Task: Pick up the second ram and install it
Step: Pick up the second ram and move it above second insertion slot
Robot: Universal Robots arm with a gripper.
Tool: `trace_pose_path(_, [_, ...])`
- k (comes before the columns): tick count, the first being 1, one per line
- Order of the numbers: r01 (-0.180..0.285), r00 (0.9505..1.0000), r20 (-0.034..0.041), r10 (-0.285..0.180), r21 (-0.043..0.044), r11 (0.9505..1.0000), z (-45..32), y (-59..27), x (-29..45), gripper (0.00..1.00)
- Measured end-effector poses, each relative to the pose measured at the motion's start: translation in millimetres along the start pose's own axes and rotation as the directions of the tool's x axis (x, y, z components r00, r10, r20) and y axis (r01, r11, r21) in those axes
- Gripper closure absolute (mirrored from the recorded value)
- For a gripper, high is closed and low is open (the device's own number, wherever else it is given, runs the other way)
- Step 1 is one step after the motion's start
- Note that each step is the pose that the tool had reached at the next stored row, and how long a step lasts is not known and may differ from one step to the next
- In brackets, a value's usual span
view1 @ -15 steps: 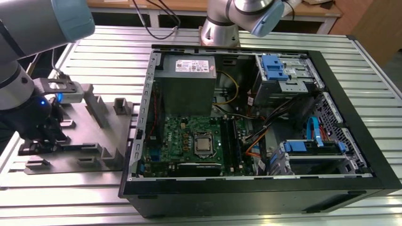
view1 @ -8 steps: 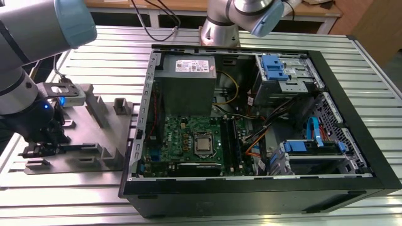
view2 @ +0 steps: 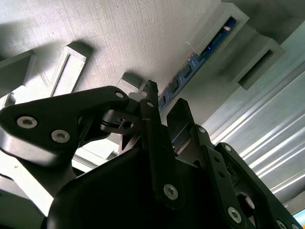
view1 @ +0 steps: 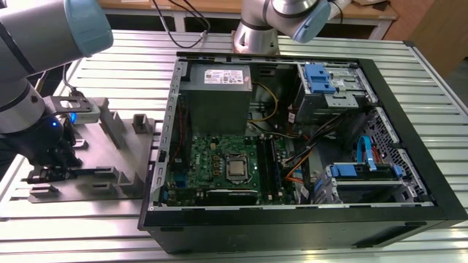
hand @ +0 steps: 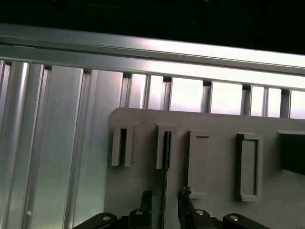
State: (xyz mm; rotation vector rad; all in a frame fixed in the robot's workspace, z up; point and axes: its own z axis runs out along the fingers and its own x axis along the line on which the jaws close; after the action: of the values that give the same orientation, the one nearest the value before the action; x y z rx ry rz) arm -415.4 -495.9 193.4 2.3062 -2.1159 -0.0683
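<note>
The gripper (hand: pixel 164 194) is being held with fingers spread above a grey tray (hand: pixel 219 124). The second ram (hand: pixel 165 179) is being supported on edge by a tray slot, directly between the fingers.

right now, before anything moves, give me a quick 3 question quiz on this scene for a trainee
1. Where is the second ram? A standing on edge in a slot of the grey tray; B held up in the air; C lying flat outside the tray.
2. True or false: the open gripper straddles the ram.
3. Fill in: the computer case sits toward the exterior view's ____, beside the tray.
Key: 1 A; 2 true; 3 right.
</note>
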Motion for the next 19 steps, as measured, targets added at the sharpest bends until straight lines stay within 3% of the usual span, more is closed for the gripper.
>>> trace_pose_path(16, [0.0, 1.0, 0.0004, 0.0, 0.0001, 1.0, -5.3, 0.2, -0.4, 0.67])
trace_pose_path(18, [0.0, 1.0, 0.0004, 0.0, 0.0, 1.0, -5.3, 0.2, -0.4, 0.69])
trace_pose_path(19, [0.0, 1.0, 0.0004, 0.0, 0.0001, 1.0, -5.3, 0.2, -0.4, 0.76])
